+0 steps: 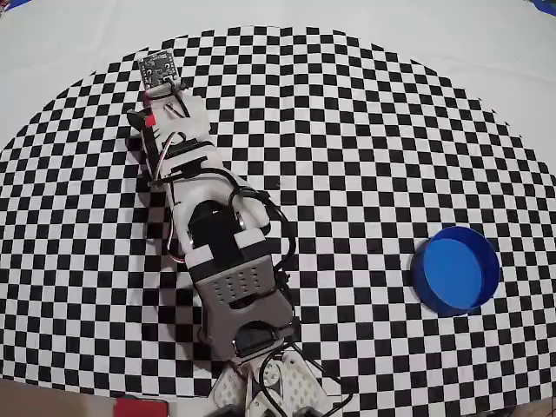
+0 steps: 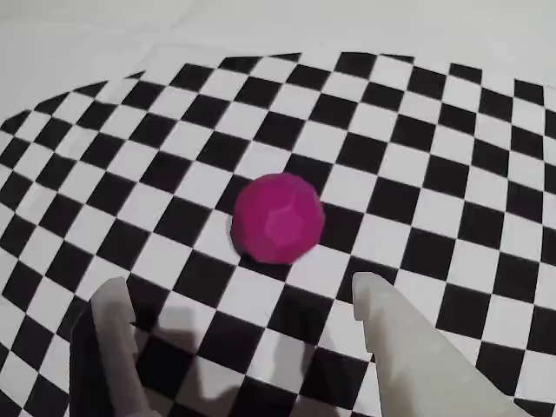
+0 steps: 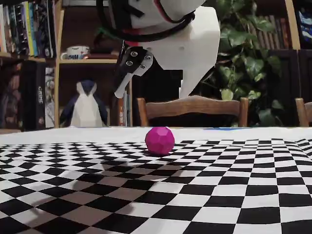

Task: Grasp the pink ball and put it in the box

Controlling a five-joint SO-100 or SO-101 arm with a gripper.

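I am hovering the wide-open, empty claw (image 2: 243, 300) above the pink ball (image 2: 278, 217) at its 12 o'clock, needing to descend before closing; the box (image 1: 456, 269) waits well apart.

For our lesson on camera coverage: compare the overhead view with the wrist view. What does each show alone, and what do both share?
Only the overhead view shows the box, far right of the arm, with nothing in it. Only the wrist view shows the whole pink ball, resting on the cloth just ahead of the open gripper. Both show the checkered cloth.
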